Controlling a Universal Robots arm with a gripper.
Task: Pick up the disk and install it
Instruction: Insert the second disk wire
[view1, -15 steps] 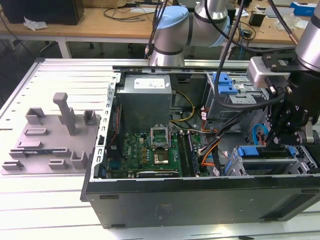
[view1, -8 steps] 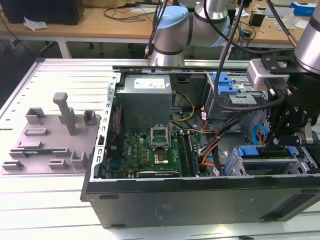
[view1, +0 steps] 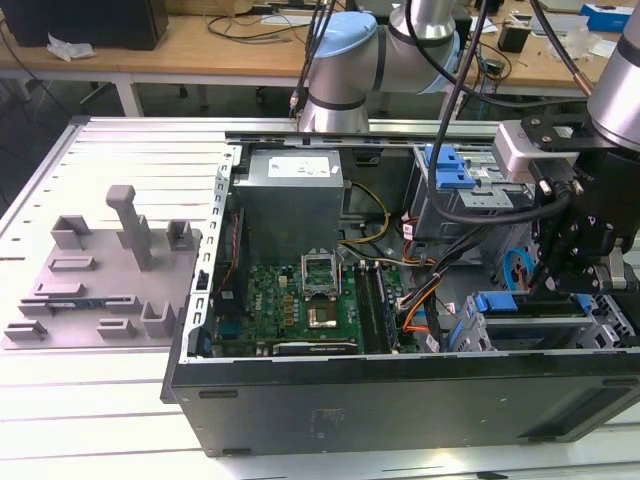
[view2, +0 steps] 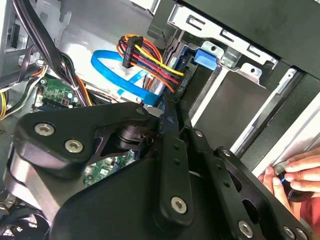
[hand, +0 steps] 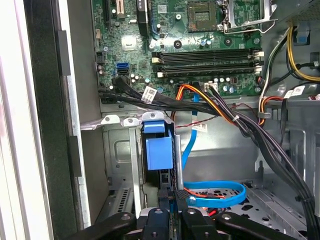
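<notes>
Open computer case (view1: 400, 400), lying on its side on the slatted table (view1: 100, 420); all positions below are referred to this case. The disk (hand: 159, 150) stands on edge in a slot of the metal drive cage (hand: 117, 150) in a corner of the case; its long axis runs from the gripper (hand: 172, 196) toward the motherboard (hand: 200, 45), and the blue carrier tab is at the motherboard end. The claw is narrow, its black fingers (hand: 164, 202) closed on the near edge of the disk. Writing: white tags on the cable bundle (hand: 150, 94) inside the case carry print too small to read. View differences: the exterior view gives the whole case, with the gripper (view1: 560, 275) lowered into the corner of the case at the exterior view's right, a second blue carrier (view1: 448, 165) lying on the upper bay inside the case, and the grey moulded tray (view1: 100, 270) outside the case on the table; the first wrist view looks along the disk into the case; the second wrist view shows a blue flat cable (view2: 115, 75) looped on the case floor and a person's hand (view2: 295, 172) at the case's outer edge.
</notes>
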